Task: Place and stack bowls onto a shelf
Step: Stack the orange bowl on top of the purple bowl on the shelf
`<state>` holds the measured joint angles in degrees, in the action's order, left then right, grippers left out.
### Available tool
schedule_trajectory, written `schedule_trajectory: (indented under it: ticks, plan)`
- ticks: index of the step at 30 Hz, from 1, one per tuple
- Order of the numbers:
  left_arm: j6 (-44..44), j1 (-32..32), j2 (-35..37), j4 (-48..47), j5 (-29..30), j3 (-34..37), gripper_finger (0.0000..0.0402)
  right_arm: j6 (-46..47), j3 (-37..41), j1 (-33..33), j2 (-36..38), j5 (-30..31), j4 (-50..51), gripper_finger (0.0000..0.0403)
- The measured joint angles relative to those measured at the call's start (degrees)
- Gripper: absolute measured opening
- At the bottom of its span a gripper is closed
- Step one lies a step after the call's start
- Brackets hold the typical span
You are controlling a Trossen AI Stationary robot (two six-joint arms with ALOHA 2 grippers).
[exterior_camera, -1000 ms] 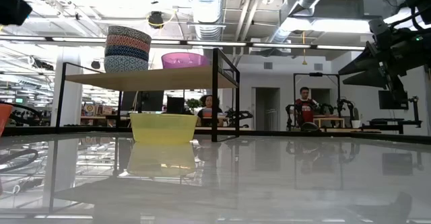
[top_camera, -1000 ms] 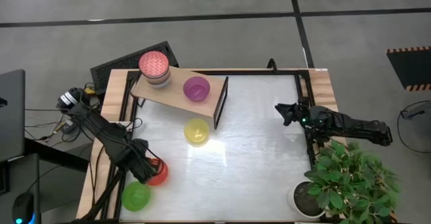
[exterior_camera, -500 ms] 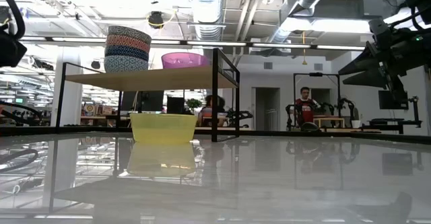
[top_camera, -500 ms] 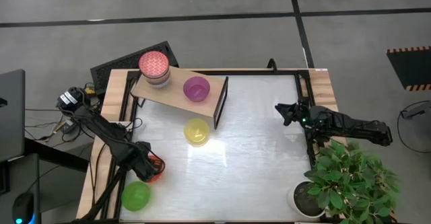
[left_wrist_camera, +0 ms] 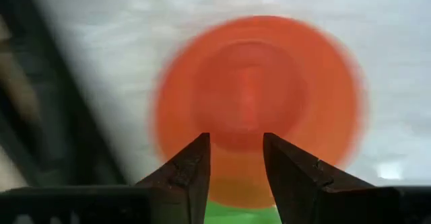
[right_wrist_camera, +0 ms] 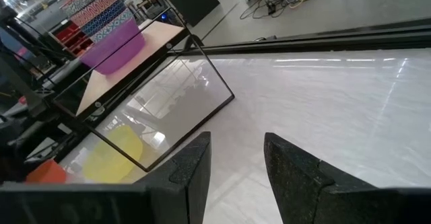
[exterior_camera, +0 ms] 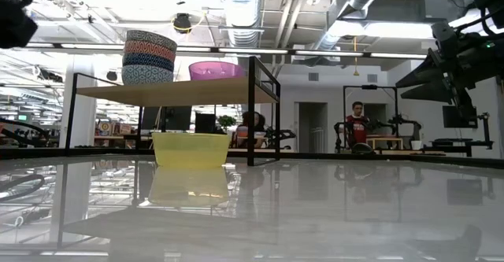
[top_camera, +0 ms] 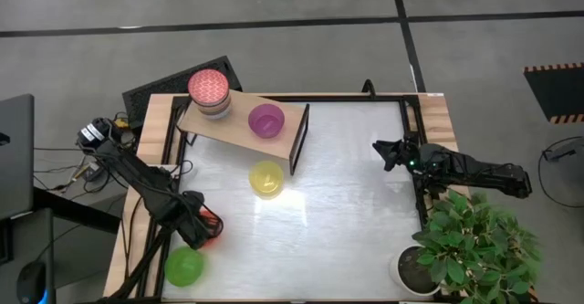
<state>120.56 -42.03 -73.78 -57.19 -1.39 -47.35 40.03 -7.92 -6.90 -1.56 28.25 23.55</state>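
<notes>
On the shelf [top_camera: 239,127], running left to right: one patterned stack [top_camera: 209,93], apparently three bowls, and one purple bowl [top_camera: 265,120]. Left gripper [left_wrist_camera: 236,167] parted above red bowl [left_wrist_camera: 259,103]; right gripper [right_wrist_camera: 236,163] parted.

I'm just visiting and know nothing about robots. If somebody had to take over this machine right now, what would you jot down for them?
Left gripper: open, above the red bowl near the table's front left, holding nothing.
Right gripper: open, empty, waiting at the table's right edge.
Done: a stack of patterned bowls and the purple bowl sit on the shelf.
Left: the yellow bowl sits on the table just in front of the shelf; the green bowl is at the front left, beside the red one. All three still need shelving.
Likely next: grasp the red bowl.
</notes>
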Motion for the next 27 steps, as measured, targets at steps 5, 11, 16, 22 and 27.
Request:
schedule_trajectory:
  ticks: [5,11,16,22,27]
  plan:
    - [0.74,-0.01,0.0,-4.55,-2.47,0.0,0.0121,0.02,0.0,0.0,0.0,0.02,0.0,0.0164]
    - [2.51,-0.67,-0.07,-6.86,-4.62,1.21,0.0121,0.02,0.0,0.0,0.0,0.02,0.0,0.0164]
    - [3.21,-2.55,-0.04,-2.34,-6.29,4.55,0.0121,0.02,0.0,0.0,0.02,0.02,0.0,0.0164]
    - [5.19,-3.31,-0.04,7.37,-4.94,9.33,0.0118,0.02,0.0,0.0,0.0,0.04,0.0,0.0164]
    - [6.13,-2.9,-0.04,9.15,-4.42,9.97,0.0064,0.02,0.01,0.0,0.02,0.04,0.0,0.0164]
